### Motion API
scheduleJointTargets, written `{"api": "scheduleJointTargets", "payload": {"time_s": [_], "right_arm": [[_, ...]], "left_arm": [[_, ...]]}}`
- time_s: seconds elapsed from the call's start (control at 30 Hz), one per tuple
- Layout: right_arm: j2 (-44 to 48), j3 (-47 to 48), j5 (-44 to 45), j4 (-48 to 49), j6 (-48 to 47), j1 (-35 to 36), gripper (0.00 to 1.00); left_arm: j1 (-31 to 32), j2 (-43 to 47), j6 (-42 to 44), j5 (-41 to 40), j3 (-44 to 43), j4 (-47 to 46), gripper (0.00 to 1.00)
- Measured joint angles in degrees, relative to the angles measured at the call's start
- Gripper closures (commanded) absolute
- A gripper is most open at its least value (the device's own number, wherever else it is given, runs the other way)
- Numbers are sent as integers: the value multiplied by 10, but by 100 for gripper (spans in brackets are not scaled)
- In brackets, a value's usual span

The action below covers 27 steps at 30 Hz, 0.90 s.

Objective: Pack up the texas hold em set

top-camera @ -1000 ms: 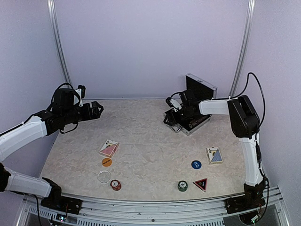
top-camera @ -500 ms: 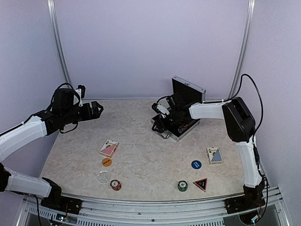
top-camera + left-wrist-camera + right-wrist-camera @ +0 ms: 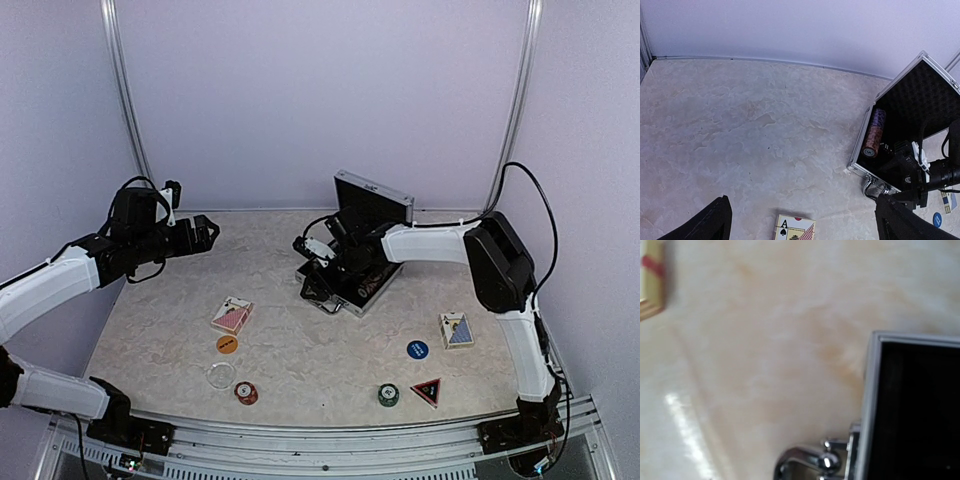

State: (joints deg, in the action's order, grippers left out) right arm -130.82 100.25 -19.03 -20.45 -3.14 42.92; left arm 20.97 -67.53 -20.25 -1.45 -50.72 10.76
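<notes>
The left end effector (image 3: pixel 207 232) hangs over the far-left part of the surface (image 3: pixel 300 345), fingers (image 3: pixel 715 220) spread wide, holding nothing. Nearer the front edge lie the red card deck (image 3: pixel 232 316), orange disc (image 3: pixel 227 344), clear disc (image 3: pixel 220 375) and red chip stack (image 3: pixel 245 393). The left arm is the nearer one for these.

At mid-surface, right of the left end effector, stands the open aluminium case (image 3: pixel 372 208), lid upright on its far side. One chip stack (image 3: pixel 874 134) lies on its side against a wall of the black lining. We read the case's long axis as far-left to near-right. Its handle (image 3: pixel 874 187) side points near-left, toward the red card deck.

The right end effector (image 3: pixel 328 270) sits at that front rim beside the handle. We judge it part open, not clamped on the rim. Its wrist view shows no fingers.

Further right, outside the case, lie the green chip stack (image 3: pixel 388 395), blue disc (image 3: pixel 417 349), triangle marker (image 3: pixel 427 390) and blue card deck (image 3: pixel 456 329), nearer the right arm.
</notes>
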Motion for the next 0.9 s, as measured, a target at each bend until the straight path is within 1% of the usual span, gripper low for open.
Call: {"api": "scheduleJointTargets", "payload": {"time_s": [0.23,0.4,0.6,0.73,0.9], "right_arm": [[0,10,-6,-27,-8,31,25],[0,12,-4,-31,-9,34,23],[4,8,17,-30,-4,38,13],[34,-12,58,-29,16,40,11],[109,-59,87,-13,54,34,11]], "left_arm": [[0,0,0,0,0,0,1],[0,0,0,0,0,0,1],[0,0,0,0,0,0,1],[0,0,0,0,0,0,1],[0,0,0,2,0,0,1]]}}
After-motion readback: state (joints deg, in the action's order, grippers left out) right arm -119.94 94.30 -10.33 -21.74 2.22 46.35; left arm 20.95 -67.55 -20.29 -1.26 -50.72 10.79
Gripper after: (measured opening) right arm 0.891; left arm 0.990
